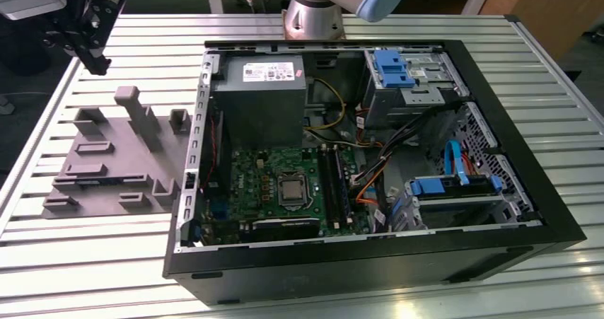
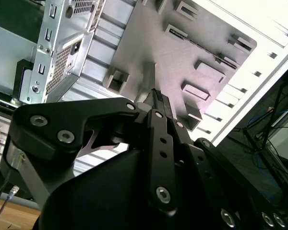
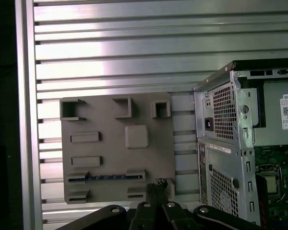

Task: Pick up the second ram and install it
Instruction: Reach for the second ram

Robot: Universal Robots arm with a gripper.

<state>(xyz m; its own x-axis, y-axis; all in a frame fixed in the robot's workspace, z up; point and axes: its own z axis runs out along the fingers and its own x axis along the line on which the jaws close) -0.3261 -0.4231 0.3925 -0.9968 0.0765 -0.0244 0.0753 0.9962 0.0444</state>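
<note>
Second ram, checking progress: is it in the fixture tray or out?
In: the second ram lies between blocks of the fixture tray.

The fixture tray (image 3: 116, 158) is matt grey plastic, the table (image 3: 110, 48) shiny ribbed metal, the tool (image 2: 156, 96) smooth black.

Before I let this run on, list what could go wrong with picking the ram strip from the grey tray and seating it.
1. The second ram lies low between raised blocks of the grey tray; the gripper, shut now, could strike a block or the strip.
2. Loose cables lie beside the motherboard slots and might snag.
</note>
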